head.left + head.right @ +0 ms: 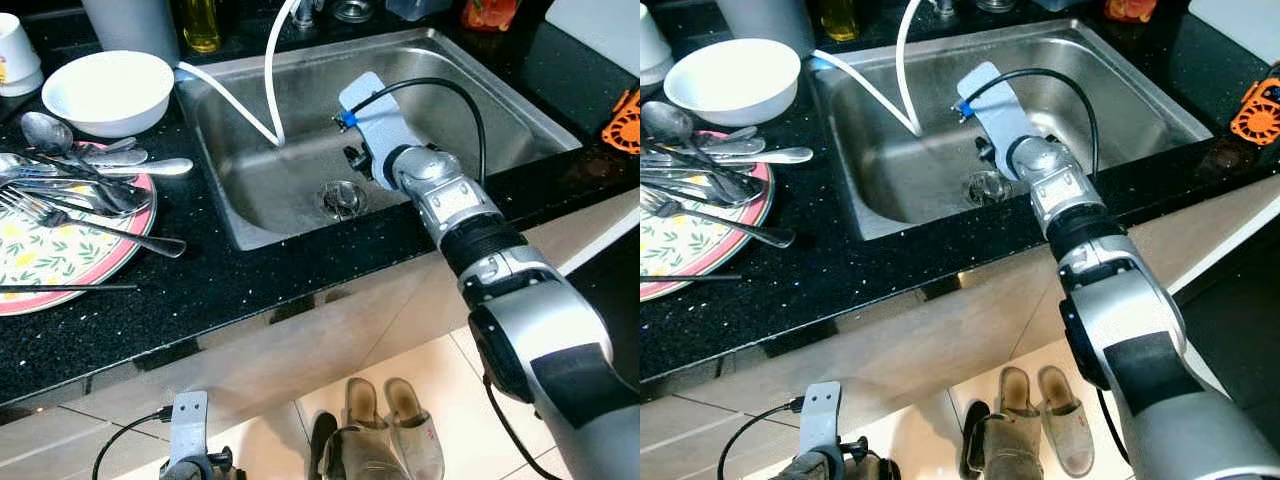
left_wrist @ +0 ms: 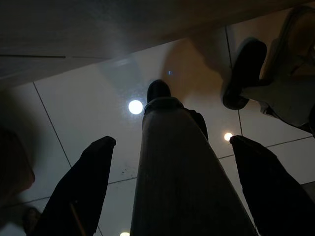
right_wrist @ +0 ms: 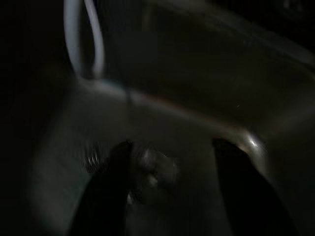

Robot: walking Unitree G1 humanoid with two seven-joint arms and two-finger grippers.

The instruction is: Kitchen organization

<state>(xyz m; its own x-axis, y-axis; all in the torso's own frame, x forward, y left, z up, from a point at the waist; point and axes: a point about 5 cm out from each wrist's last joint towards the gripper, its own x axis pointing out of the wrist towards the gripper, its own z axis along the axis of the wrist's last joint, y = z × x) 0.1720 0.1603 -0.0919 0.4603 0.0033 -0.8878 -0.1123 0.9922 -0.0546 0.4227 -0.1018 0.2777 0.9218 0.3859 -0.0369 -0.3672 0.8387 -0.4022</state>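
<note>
Reaching into your stainless steel sink (image 1: 520, 110), your right gripper (image 3: 170, 191) is hovering, jaws apart, near the round drain (image 1: 341, 198) at six o'clock.

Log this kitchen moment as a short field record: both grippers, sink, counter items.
right gripper: open, down inside the sink, near the drain
left gripper: open, hanging idle below the counter edge, over floor tiles
hose: white, looping into the sink
bowl: white, on the counter
plate: patterned, carrying cutlery
</note>
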